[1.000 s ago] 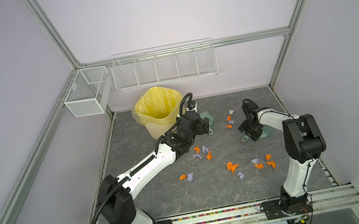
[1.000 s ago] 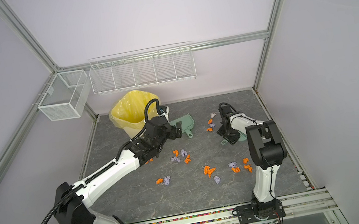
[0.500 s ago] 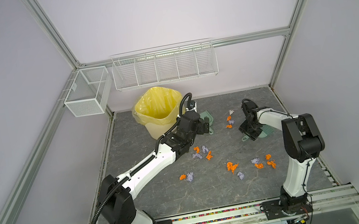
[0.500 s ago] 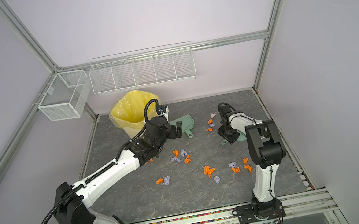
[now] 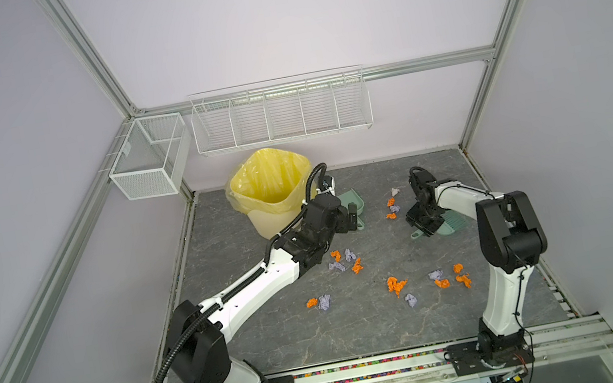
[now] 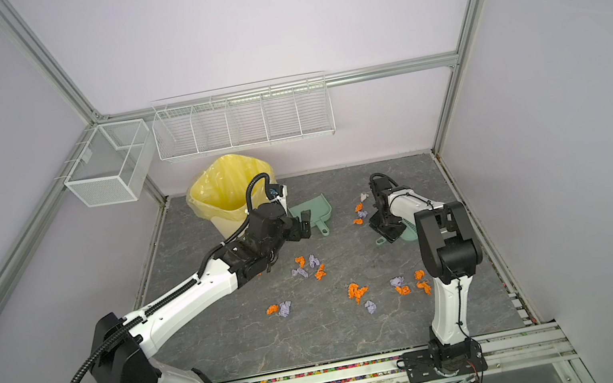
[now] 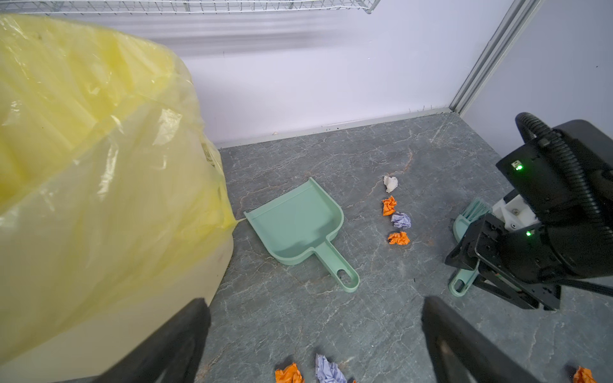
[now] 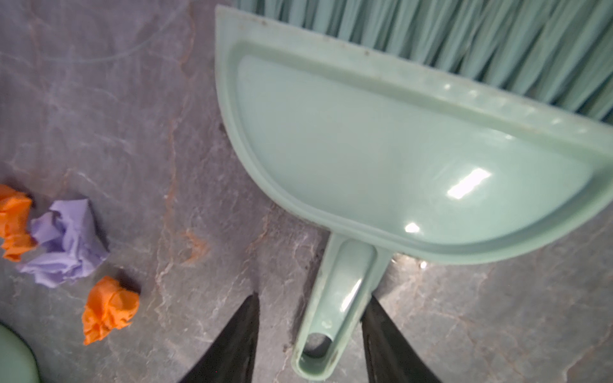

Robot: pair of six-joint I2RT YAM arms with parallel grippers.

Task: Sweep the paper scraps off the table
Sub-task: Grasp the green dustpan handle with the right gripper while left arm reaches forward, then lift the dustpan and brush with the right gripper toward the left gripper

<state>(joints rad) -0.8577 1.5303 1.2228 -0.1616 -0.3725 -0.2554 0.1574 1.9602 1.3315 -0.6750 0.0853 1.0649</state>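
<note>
While your left gripper (image 7: 315, 308) hung spread and empty short of the dustpan (image 7: 295, 222), paper scraps (image 5: 344, 264) strewn across the table (image 5: 278, 332), your right gripper (image 8: 313, 296) straddled the brush handle (image 8: 335, 308), gap showing on one side, so an off-centre squeeze could have skewed the brush (image 8: 381, 159).

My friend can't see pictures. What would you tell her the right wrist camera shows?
A mint-green brush lies flat on the dark grey table, its handle between the right gripper's two black fingers, with a gap showing beside one finger. Nearby sit three crumpled paper scraps, two orange and one purple.
</note>
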